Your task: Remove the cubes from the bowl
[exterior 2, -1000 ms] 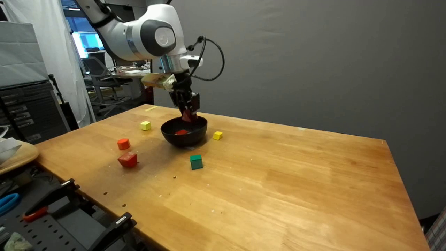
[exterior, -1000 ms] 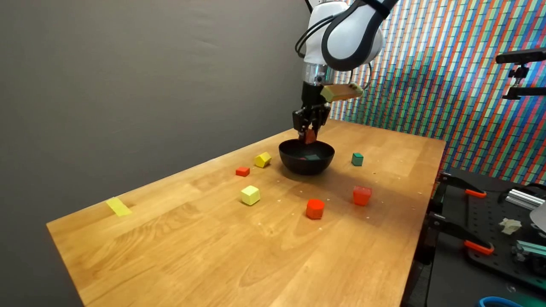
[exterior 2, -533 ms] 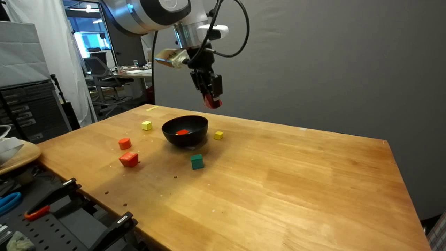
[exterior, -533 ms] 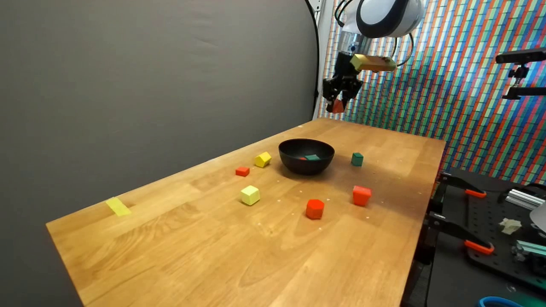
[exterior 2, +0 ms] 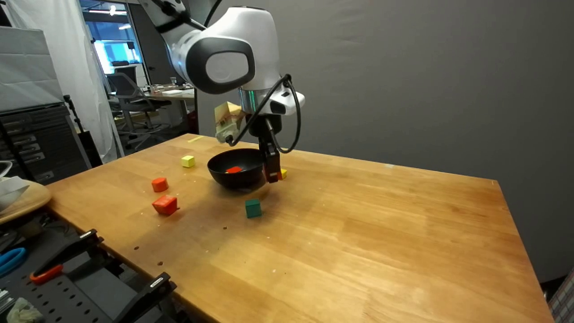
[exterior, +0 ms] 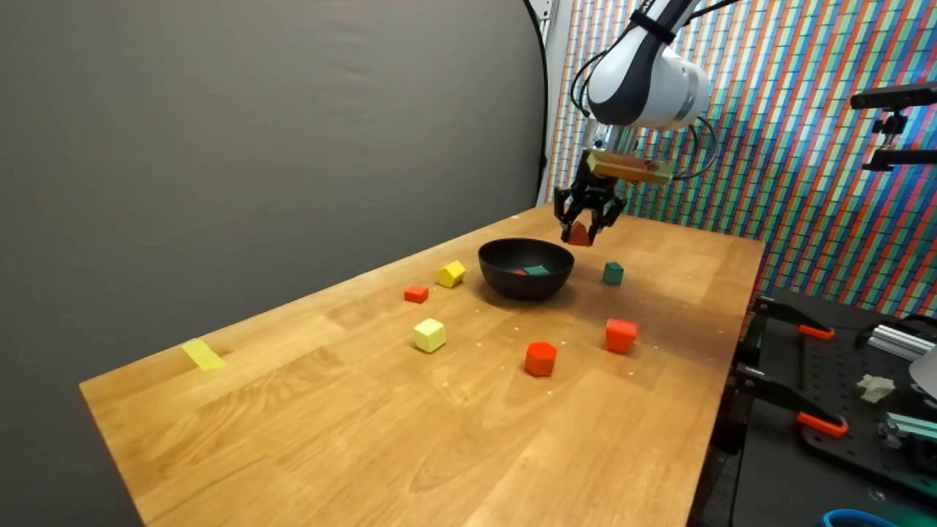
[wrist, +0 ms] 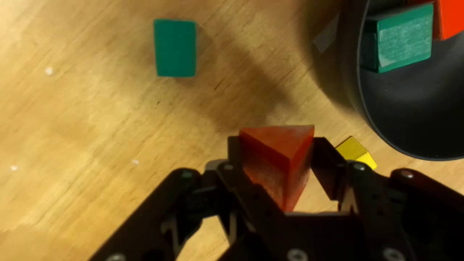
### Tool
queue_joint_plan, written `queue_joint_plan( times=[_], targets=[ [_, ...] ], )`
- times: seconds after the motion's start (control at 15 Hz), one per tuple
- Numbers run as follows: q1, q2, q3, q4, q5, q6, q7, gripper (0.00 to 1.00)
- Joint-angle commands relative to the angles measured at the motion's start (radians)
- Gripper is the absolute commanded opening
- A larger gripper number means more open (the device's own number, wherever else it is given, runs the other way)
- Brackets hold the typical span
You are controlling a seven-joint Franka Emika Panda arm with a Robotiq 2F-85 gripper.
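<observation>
My gripper [wrist: 276, 148] is shut on a red wedge-shaped cube [wrist: 268, 139], pinched between its two fingers just off the table beside the bowl. The round black bowl [exterior: 525, 287] stands upright. Inside it lie a green cube [wrist: 404, 41] and a red cube [wrist: 450, 18]. Around the bowl, on the table, sit a green cube [exterior 2: 253, 209], a yellow cube [exterior: 452, 274], a pale yellow cube [exterior: 430, 335] and several red cubes, such as the red cube [exterior: 621, 336]. In an exterior view the gripper [exterior 2: 271, 172] partly covers the yellow cube [exterior 2: 284, 173].
A flat yellow strip [exterior: 203, 355] is stuck near the table's far end. Black clamps with orange handles [exterior: 816, 333] grip the table edge. A grey wall [exterior 2: 403, 89] runs along the back of the wooden table [exterior 2: 381, 233].
A second ago the gripper and its red cube were at the bowl. They rose up and out, then came down beside the bowl. The grip has stayed the same.
</observation>
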Motion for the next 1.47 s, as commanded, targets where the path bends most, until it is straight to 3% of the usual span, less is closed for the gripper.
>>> queue_joint_plan(
  times=[0.0, 0.2, 0.27, 0.33, 0.47, 0.53, 0.6, 0.67, 0.87, 0.93, 1.07, 1.27, 1.4],
  targets=[
    [-0.027, 0.098, 0.032, 0.084, 0.059, 0.071, 0.003, 0.27],
    [-0.011, 0.139, 0.011, 0.108, 0.035, 0.112, 0.019, 0.27],
    [0.001, 0.143, -0.001, 0.106, 0.018, 0.126, 0.020, 0.76],
    [0.002, 0.139, 0.001, 0.100, 0.014, 0.133, 0.015, 0.77],
    [0.020, 0.091, -0.004, 0.064, -0.013, 0.108, 0.005, 0.91],
    [0.066, 0.052, -0.042, 0.028, -0.055, 0.139, 0.025, 1.00],
    [0.147, 0.021, -0.124, -0.002, -0.139, 0.159, 0.069, 1.00],
    [0.184, -0.023, -0.159, -0.026, -0.188, 0.143, 0.082, 1.00],
    [0.288, -0.144, -0.241, -0.072, -0.345, 0.106, 0.125, 1.00],
    [0.296, -0.174, -0.235, -0.075, -0.386, 0.090, 0.125, 1.00],
    [0.277, -0.216, -0.175, -0.072, -0.422, 0.046, 0.110, 1.00],
    [0.201, -0.211, -0.002, -0.031, -0.264, -0.095, -0.049, 1.00],
    [0.193, -0.159, 0.043, 0.011, -0.251, -0.158, -0.088, 1.00]
  ],
)
